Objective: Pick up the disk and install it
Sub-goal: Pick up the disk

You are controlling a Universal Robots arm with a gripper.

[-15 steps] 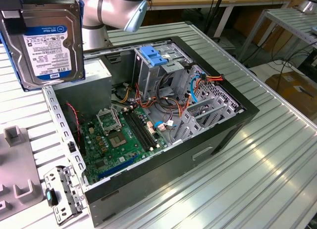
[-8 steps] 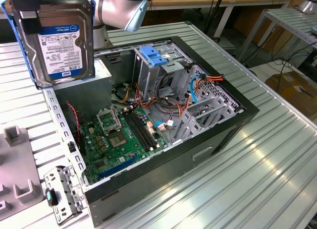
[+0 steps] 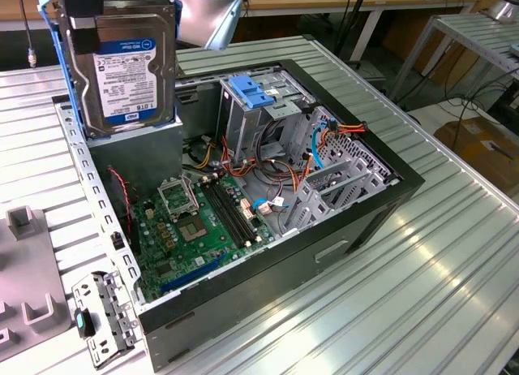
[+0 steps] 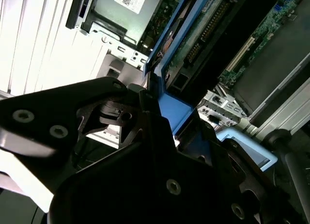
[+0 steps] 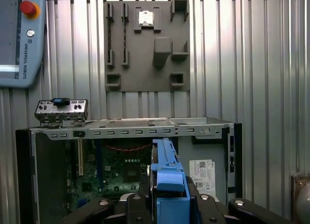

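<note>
The tool [image 5: 169,200] pinches the disk [image 3: 134,62] by its blue frame, so the disk hangs just under the tool, white and blue label showing, above the open computer case [image 3: 365,222]

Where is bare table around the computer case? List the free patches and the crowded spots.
Free: the ribbed table on the exterior view's right of the case. Crowded: the exterior view's left, with the grey fixture plate and metal bracket; inside the case, cables.

- Ribbed metal worktop [image 3: 422,294] carries an open computer case [image 3: 324,257].
- A grey fixture plate [image 3: 28,302] lies near the case.
- A small metal bracket [image 3: 101,318] sits just beside the case's corner.
- A grey pendant [image 5: 19,44] rests beyond the plate.
</note>
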